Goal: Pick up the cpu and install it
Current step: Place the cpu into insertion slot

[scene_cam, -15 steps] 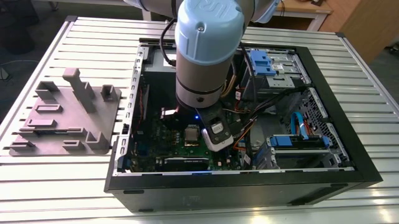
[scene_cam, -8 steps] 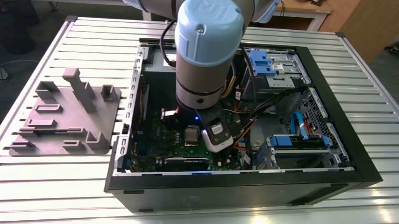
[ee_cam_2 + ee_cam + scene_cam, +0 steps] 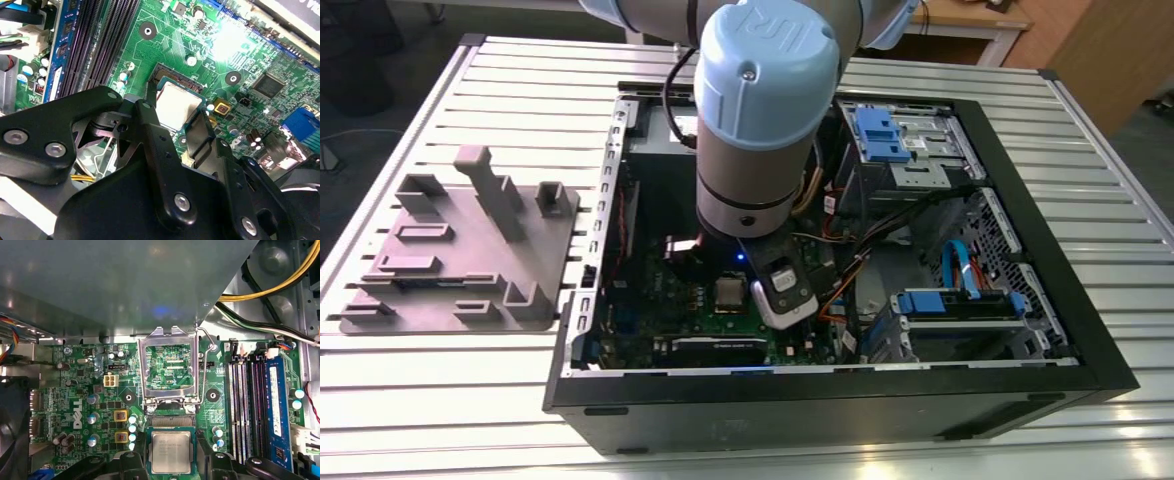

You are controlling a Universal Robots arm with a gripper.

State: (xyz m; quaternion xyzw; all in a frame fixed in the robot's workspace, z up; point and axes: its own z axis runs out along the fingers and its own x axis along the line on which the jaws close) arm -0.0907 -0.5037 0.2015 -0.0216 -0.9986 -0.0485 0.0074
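Jaws stand parted, one on each side of the cpu (image 3: 171, 454). Each of the fingers (image 3: 200, 135) presses against an edge of the chip, so I judge they clamp it. The gripper (image 3: 173, 445) reaches straight down over the chip, which suits a part that must go in flat and square.

The cpu is held level just above the socket, silver top up, and is not yet seated. The hinged frame (image 3: 144, 370) is swung open onto the board (image 3: 80, 390) on the side away from the gripper. That leaves the socket bare for placing but means the chip is not yet latched. Memory slots (image 3: 245, 405) run alongside the socket, near but clear of the fingers.

In the exterior view the arm (image 3: 761, 120) drops into an open black case (image 3: 827, 405), with the cpu (image 3: 728, 293) toward eight o'clock of the case's middle. Drive bays with blue clips (image 3: 881, 130) sit from one to four o'clock. The case lies on a ribbed metal table (image 3: 520, 80). At nine o'clock from the case lies a grey moulded tray (image 3: 454, 250) with upright pegs. Wooden furniture (image 3: 1081, 40) stands beyond the table at one o'clock.
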